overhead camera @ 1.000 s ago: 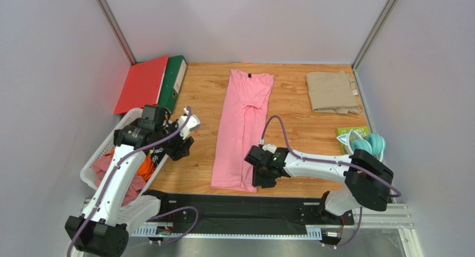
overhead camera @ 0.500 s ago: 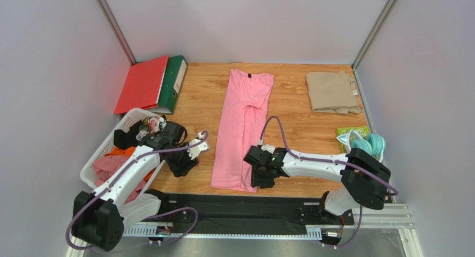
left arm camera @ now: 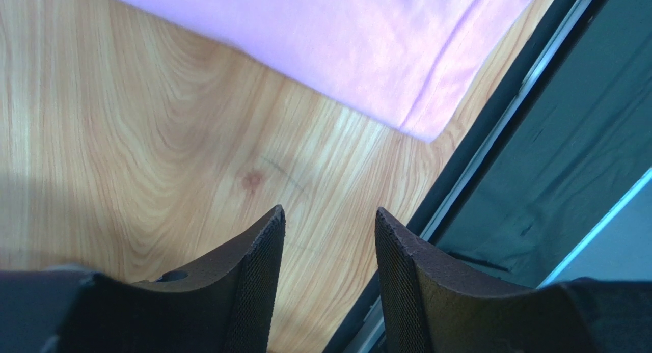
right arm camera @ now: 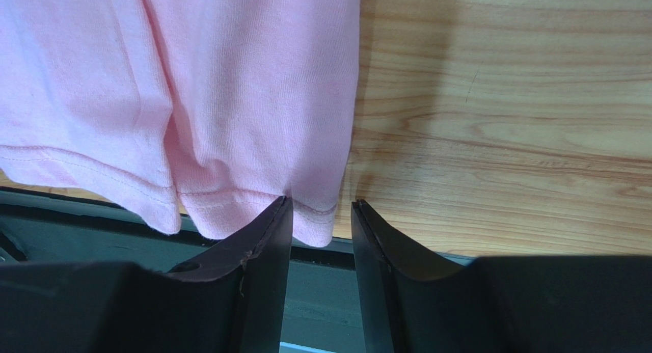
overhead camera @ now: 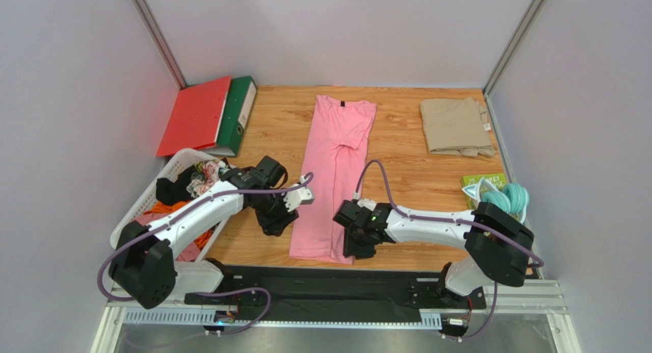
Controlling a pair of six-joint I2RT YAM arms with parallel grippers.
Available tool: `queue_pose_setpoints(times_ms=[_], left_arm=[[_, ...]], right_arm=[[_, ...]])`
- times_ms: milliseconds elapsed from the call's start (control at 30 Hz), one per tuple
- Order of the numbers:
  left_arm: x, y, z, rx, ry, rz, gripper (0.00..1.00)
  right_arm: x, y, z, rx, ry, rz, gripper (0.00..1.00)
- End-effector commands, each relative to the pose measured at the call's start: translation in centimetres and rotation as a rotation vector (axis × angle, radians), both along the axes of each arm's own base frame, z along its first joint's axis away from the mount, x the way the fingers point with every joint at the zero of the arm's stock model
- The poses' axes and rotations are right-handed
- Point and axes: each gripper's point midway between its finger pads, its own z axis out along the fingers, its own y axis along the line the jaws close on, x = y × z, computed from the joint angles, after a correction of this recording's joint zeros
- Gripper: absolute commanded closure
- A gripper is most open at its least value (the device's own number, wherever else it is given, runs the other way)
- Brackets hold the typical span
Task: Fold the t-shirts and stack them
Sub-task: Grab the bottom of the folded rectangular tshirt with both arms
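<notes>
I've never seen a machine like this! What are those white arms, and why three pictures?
They are two robot arms, each ending in a two-finger gripper. The big picture looks down from above; the other two come from cameras on the wrists, showing each arm's black fingers. On the wooden table lie a long pink t-shirt, a folded beige t-shirt, two binders and, at the left, a basket of clothes. Nothing is held: the left gripper is open over bare wood, the right gripper open at the pink shirt's near corner.
</notes>
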Motion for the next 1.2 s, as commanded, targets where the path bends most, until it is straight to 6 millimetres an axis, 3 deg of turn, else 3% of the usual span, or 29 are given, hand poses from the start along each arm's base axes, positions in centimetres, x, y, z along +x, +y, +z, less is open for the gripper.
queue_pose_setpoints(times_ms=[0,333,533,633,900,1033,1167], left_arm=[[0.9,-3.1,1.2,-0.094,0.067,0.05,0.46],[0.8,-5.3,1.8,-0.155,0.171,0.09,0.46],[0.8,-5.2,-0.4,-0.09,0.247,0.107,0.47],[1.0,-5.0,-1.4,-0.068,0.247,0.106,0.47],[0.8,-4.8,-2.1,-0.04,0.269,0.097,0.46],[0.3,-5.3,-1.8,-0.056,0.285,0.086,0.34],[-0.2,-5.9,-1.9,-0.051,0.299,0.065,0.28]], right_arm=[[0.9,0.4,0.3,0.033,-0.028,-0.037,0.6],[0.5,-0.7,-0.8,0.04,-0.002,-0.068,0.64],[0.4,0.1,-0.8,0.074,0.011,-0.072,0.78],[0.6,0.4,-0.8,0.082,0.011,-0.072,0.79],[2.6,-1.1,-0.6,0.078,-0.005,-0.118,0.94],[3.6,-2.0,-0.3,0.074,-0.005,-0.132,0.96],[3.5,-1.6,-0.6,0.071,0.019,-0.117,0.96]])
